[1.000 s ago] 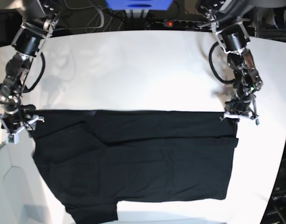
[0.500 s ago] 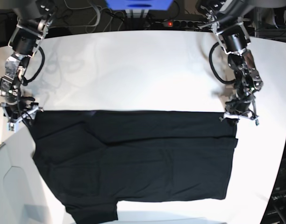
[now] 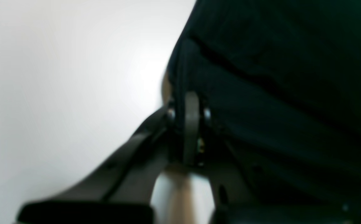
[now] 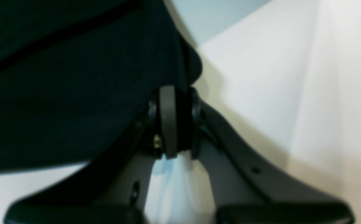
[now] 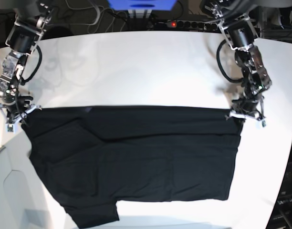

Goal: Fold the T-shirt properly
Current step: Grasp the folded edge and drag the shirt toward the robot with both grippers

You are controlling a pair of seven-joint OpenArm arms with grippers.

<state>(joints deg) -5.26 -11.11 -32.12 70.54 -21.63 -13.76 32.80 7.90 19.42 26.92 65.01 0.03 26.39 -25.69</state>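
Observation:
The black T-shirt lies spread flat on the white table, print not showing, one sleeve hanging at the near left edge. My left gripper is shut on the shirt's far right corner. In the left wrist view the gripper pinches a fold of black cloth. My right gripper is shut on the shirt's far left corner. In the right wrist view the gripper clamps the cloth edge. The shirt's far edge runs taut and straight between both grippers.
A power strip with a red light and cables lie beyond the table's far edge. A blue box stands at the back centre. The table's right edge runs close to my left gripper.
Both grippers have drawn the shirt's far edge away from the near side. The right gripper moved further left and back; the far edge now sits higher and tauter.

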